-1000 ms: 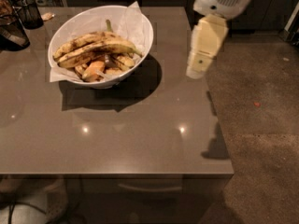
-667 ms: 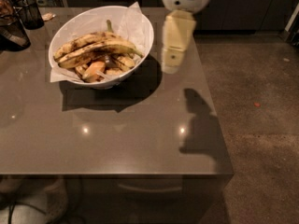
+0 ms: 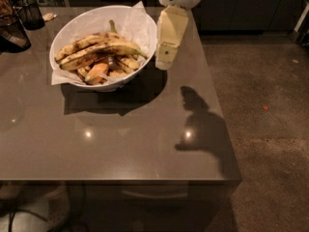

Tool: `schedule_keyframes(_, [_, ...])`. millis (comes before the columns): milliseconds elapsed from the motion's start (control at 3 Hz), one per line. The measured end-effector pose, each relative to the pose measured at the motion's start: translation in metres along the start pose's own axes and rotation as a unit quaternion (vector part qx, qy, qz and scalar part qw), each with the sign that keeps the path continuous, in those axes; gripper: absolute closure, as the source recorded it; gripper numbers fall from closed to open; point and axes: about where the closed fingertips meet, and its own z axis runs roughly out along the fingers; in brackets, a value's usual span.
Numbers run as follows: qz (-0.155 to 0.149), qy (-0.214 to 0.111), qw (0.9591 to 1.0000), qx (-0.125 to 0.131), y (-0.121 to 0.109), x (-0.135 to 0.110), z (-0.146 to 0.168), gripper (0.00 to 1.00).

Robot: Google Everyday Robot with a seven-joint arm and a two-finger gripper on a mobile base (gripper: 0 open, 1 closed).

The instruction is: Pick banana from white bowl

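Upper left of the frame: large, deep, glossy white round bowl (image 3: 79, 22) lined with crumpled white paper (image 3: 140, 24), standing on a smooth grey-brown surface (image 3: 120, 144). Inside, lying across the heap on top: long curved overripe banana (image 3: 104, 50), yellow with dark brown blotches and streaks, spanning nearly rim to rim, its right tip pointing at the bowl's right edge. Just behind it, a second long banana with heavier brown spotting (image 3: 82, 42); underneath, short stubby banana and orange pieces (image 3: 96, 72). Probably easiest to take from above, being uppermost and resting free on the rest.

Upper middle of the frame: cream-coloured claw (image 3: 165, 58), hanging point down from a white rounded wrist, just beside the bowl's right rim and outside it, not touching fruit. Fully open. Holding nothing, as far as can be seen. Seemingly on approach: placed at the near rim, above the surface, so as to come in over the wall rather than strike it.

Judged next: shift left over the bowl, then descend onto the banana's middle. Risk of catching the paper lining or the neighbouring banana.

Far upper left: dark wire cup (image 3: 29, 12), well apart from the bowl.
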Motion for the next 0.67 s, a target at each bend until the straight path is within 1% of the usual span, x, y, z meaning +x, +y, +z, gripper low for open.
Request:
schedule_keyframes(333, [-0.004,-0.026,0.9995,-0.016,-0.014,-0.025,0.004,0.03])
schedule_keyframes(667, [-0.003,-0.055,0.9977,-0.039,-0.028,-0.043,0.011,0.13])
